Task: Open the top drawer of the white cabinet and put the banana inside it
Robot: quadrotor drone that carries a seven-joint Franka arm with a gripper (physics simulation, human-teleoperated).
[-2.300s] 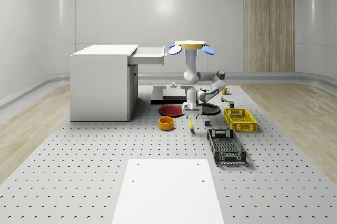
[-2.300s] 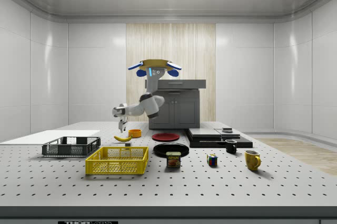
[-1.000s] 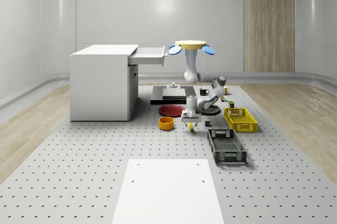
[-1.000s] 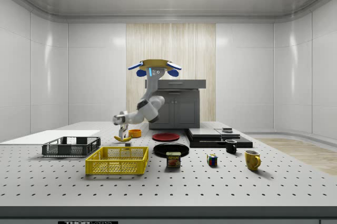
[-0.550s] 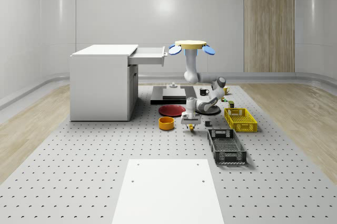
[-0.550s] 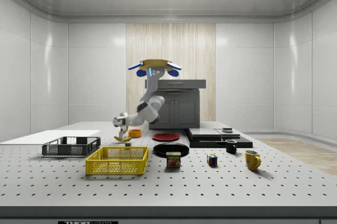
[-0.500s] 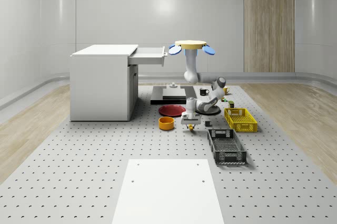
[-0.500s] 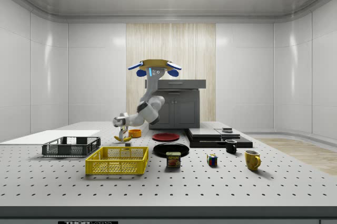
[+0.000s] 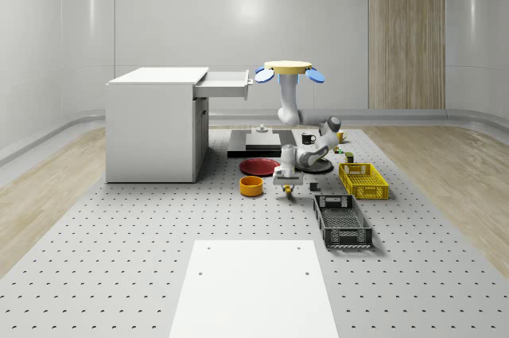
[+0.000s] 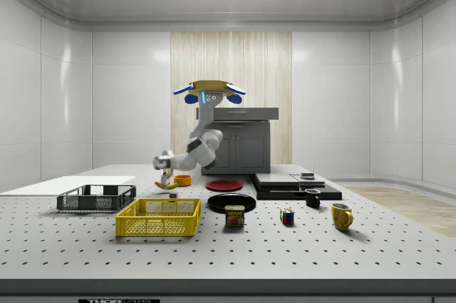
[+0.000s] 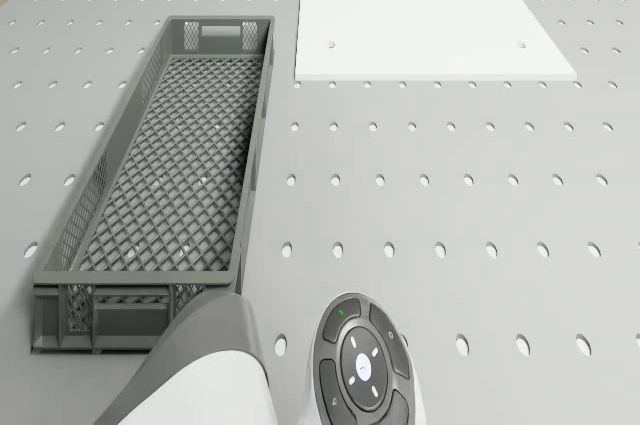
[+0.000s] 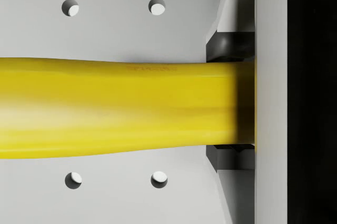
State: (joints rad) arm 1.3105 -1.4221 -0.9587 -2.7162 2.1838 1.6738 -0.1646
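Gripping the banana [image 12: 116, 108] crosswise, the tool [image 9: 287, 188] hangs under the hovering drone [image 9: 289, 70].

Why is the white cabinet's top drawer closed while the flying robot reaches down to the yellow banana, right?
Not quite: the white cabinet's top drawer is pulled open, as the whole-scene view shows. The hovering drone does reach its gripper down to the yellow banana.

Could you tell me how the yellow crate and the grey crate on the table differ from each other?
The yellow crate is bright yellow; the grey crate is dark grey. In the whole-scene view the yellow crate lies farther back, near the black plate, while the grey crate lies nearer the camera, closer to the white board. The grey crate looks longer and narrower. Both are open mesh-walled crates resting flat on the table, and both look empty.
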